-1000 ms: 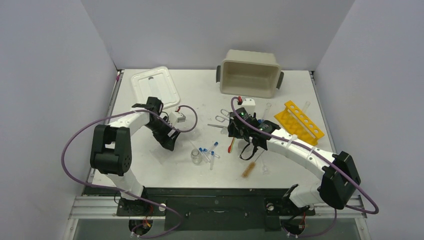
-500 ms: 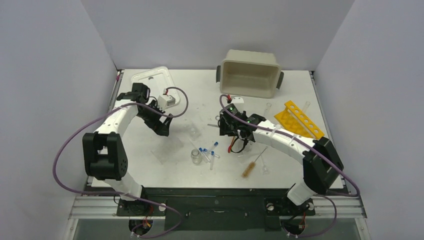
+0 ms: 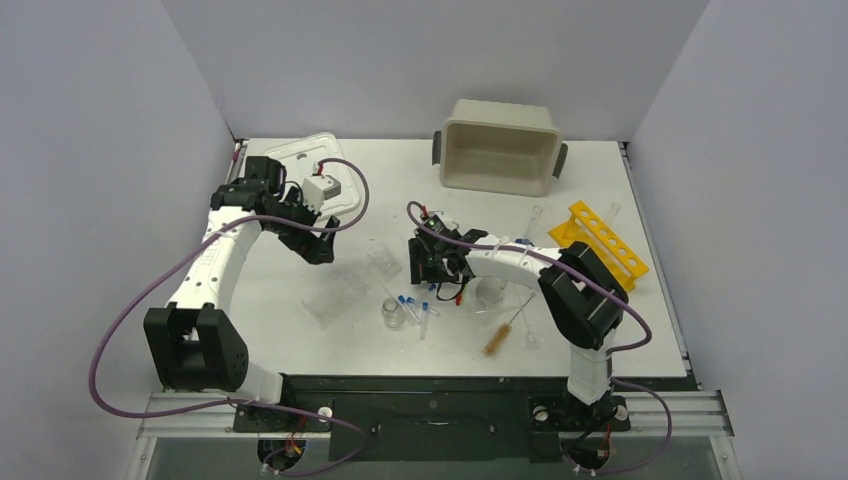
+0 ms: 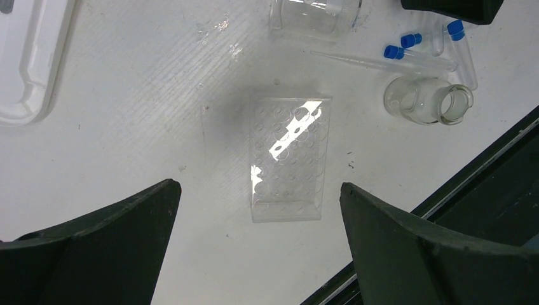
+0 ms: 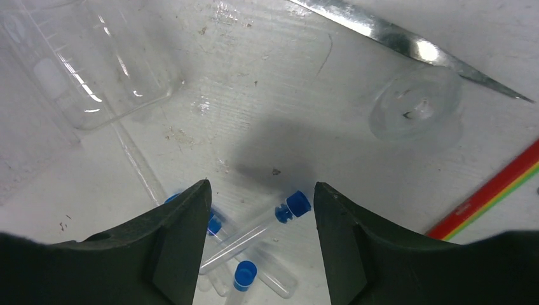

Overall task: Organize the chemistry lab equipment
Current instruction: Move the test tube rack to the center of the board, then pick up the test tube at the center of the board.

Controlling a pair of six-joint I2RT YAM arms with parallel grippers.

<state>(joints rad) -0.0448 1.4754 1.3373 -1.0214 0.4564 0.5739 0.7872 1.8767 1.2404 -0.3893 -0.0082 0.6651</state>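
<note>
On your left, the clear well plate (image 4: 289, 159) lies flat on the table (image 4: 127, 146). The white lid (image 4: 25, 63) sits well off to one side of it and the glassware to the other. The plate looks like the left arm's next pick, and a thin, flat, slippery plate is awkward to lift. Keep the jaws set across its 2 long edges, come straight down, and close low so the fingers catch the rim instead of skating over the top.

In the middle, the blue-capped tubes (image 5: 254, 232) lie in a loose pile just beside a small upright flask (image 3: 393, 315). Take 1 tube at a time and grip its body crosswise. Start with the outermost tube so you do not nudge the flask or the beaker (image 5: 95, 57) nearby.

Further right, the forceps (image 5: 407, 41), the green-and-red spatula (image 5: 492, 197) and the brush (image 3: 503, 333) lie loose on the table. The yellow rack (image 3: 600, 238) beyond them is the likely home for the tubes.

Now the claws. The left gripper (image 4: 257, 190) stands wide above the plate, holding and touching nothing. The right gripper (image 5: 260, 190) has its jaws partly spread and empty, low over the tubes. Blue caps show in the gap between its fingers. Whether its tips touch the table you cannot tell from these views.
</note>
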